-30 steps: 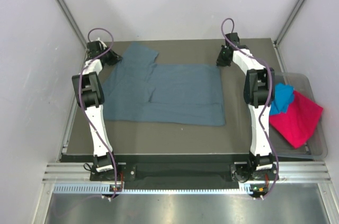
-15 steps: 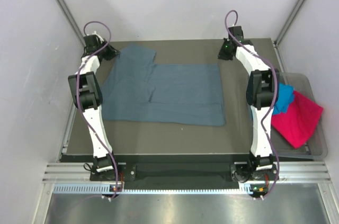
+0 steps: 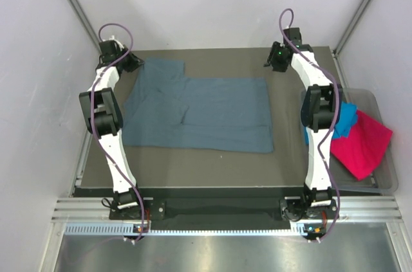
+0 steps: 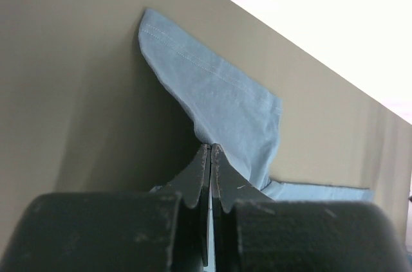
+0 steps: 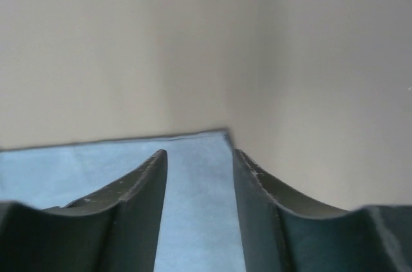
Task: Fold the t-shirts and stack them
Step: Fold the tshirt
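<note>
Both arms have reached farther back. Left gripper [image 4: 211,146], clenched, apparently pinches the slate-blue t-shirt [image 3: 206,114] on the table [image 3: 193,159]; right gripper [image 5: 196,153] is spread over its corner. Clear tub [image 3: 367,94] holds the turquoise t-shirt [image 3: 344,117] and magenta t-shirt [image 3: 364,143].

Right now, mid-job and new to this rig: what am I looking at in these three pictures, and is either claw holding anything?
You see a left arm and a right arm bolted at the near edge of the table, each ending in a two-finger gripper. The overhead view looks down from behind them; the other two come from wrist cameras. A slate-blue t-shirt lies spread on the table. The left gripper is shut, apparently pinching its far left sleeve. The right gripper is open over the shirt's far right corner, holding nothing. A clear tub on the right holds a turquoise t-shirt and a pink t-shirt.
</note>
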Tool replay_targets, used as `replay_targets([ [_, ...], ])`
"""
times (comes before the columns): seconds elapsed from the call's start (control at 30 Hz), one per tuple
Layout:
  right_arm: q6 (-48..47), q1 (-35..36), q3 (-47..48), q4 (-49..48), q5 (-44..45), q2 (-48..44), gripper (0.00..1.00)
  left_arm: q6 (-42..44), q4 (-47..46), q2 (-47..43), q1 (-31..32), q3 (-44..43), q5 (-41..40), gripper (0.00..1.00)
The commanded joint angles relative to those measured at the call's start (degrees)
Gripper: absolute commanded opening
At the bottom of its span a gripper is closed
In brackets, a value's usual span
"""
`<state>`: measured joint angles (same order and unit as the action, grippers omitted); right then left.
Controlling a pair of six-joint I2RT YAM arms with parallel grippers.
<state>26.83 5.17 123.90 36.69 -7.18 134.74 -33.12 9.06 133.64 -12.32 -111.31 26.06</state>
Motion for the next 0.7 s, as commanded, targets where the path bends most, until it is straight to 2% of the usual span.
replay_targets([
  [0.0, -2.74, 0.37, 1.96, 0.67, 2.17, 3.15, 0.49, -1.06, -2.64, -0.32, 0.01, -1.28, 1.09, 0.00],
  [0.23, -4.42, 1.60, 2.75, -0.48, 5.86, 6.06, 0.50, -3.17, -5.10, 0.56, 0.10, -1.19, 2.24, 0.00],
  [0.3, -4.07, 2.04, 3.19, -0.83, 6.92, 6.50, 0.40, -3.44, -5.37, 0.57, 0.01, -0.58, 2.50, 0.00],
  [0.4, -3.98, 2.91, 4.95, -0.30, 9.81, 7.38, 0.35, -2.74, -5.46, -0.05, 0.10, 0.65, 2.59, 0.00],
  [0.67, -3.19, 5.99, 6.01, 2.51, 15.34, 8.78, 0.39, -2.21, -4.66, 0.04, -0.34, 0.83, 2.50, 0.00],
])
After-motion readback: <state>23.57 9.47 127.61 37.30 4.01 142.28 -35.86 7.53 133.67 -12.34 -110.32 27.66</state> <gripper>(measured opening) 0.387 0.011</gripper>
